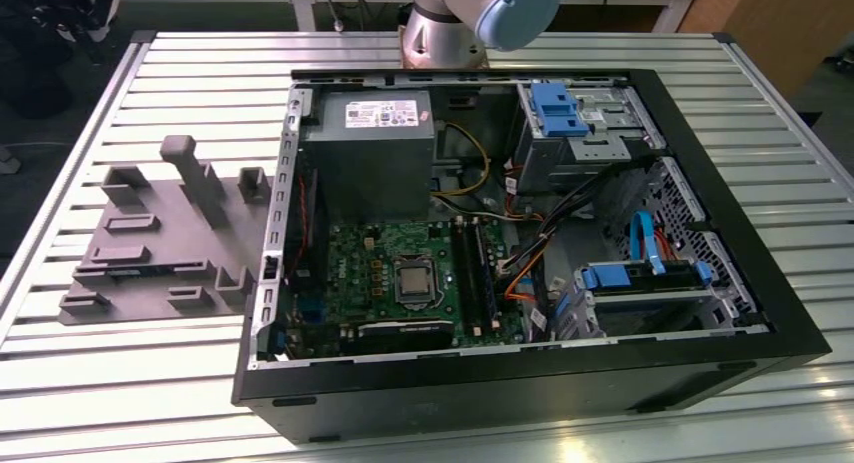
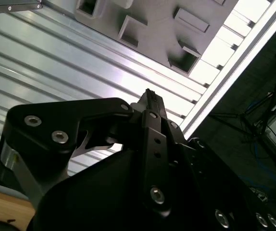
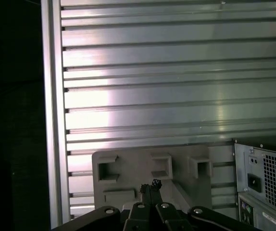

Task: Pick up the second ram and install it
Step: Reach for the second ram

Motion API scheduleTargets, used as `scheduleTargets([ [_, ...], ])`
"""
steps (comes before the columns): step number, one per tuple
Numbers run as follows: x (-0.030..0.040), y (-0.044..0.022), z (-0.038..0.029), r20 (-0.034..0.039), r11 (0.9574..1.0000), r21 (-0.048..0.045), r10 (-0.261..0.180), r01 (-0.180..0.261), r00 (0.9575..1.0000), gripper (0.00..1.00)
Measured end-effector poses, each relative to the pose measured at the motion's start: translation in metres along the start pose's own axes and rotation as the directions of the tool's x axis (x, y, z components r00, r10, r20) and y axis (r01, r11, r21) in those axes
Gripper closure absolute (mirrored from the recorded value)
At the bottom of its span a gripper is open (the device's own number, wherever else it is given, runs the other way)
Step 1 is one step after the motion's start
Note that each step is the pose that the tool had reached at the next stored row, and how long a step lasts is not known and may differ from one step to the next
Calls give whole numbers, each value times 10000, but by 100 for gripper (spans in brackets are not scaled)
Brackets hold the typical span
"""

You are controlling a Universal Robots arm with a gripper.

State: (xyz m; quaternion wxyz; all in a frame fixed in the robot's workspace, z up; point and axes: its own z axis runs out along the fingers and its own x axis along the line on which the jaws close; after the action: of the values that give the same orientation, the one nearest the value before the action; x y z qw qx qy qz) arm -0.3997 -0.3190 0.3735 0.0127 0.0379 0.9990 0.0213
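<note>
The pincer (image 2: 148,95) was clenched, its fingertips pressed together with nothing between them in both wrist views. It hung above the slatted worktop (image 3: 176,86), and the grey tray (image 3: 128,161) lay below its tips. In the exterior view, a thin dark bluish strip lay flat along the near part of the grey tray, on the exterior view's left. It seemed to be the second ram (image 1: 134,272), though this was hard to confirm. It lay apart from the pincer, ungrasped, outside the open computer case (image 1: 747,313).
</note>
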Motion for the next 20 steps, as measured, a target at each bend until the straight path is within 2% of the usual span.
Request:
scheduleTargets([
  [20, -3, -67, -3, 0, 10000, 0, 0, 0, 10000, 89],
])
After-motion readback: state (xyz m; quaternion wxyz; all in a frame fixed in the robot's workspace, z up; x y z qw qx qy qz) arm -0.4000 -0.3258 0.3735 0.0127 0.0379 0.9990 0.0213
